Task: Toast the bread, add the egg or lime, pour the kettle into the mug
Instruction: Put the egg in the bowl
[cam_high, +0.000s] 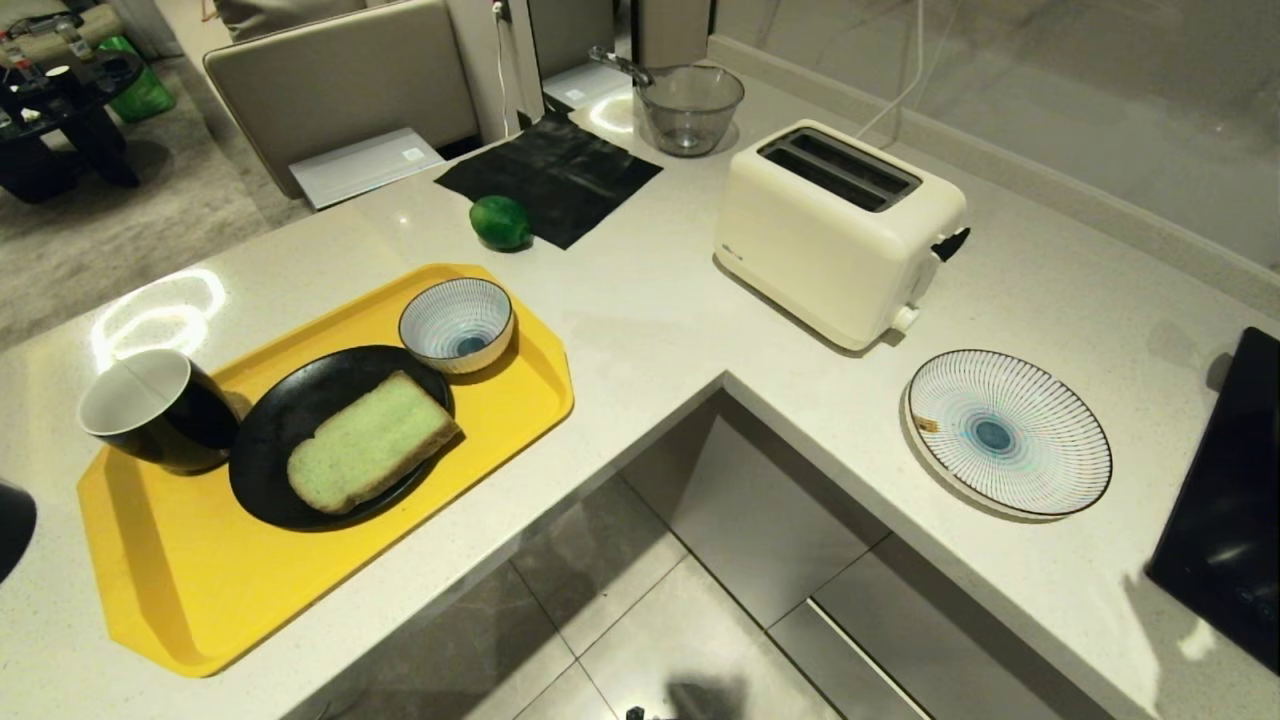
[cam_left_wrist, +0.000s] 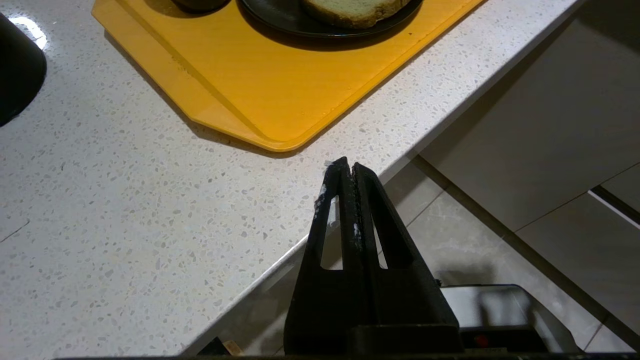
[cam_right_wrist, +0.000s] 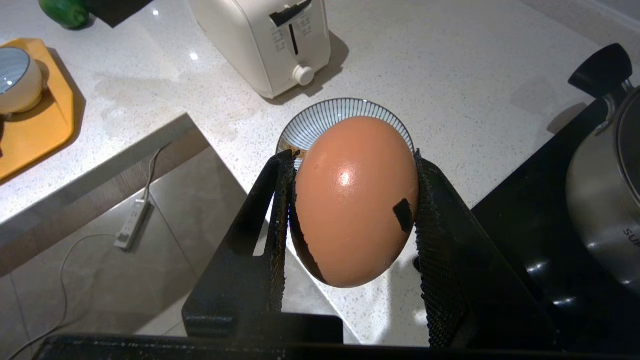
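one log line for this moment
right end effector: shut on egg above striped plate | left end effector: shut, empty | bread: on black plate

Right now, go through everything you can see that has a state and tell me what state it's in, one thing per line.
right gripper: shut on the egg, above the striped plate
left gripper: shut, empty
bread: untoasted, lying on the black plate
toaster: slots empty
mug: upright, empty
striped bowl: empty
lime: whole, on the counter
glass bowl: empty
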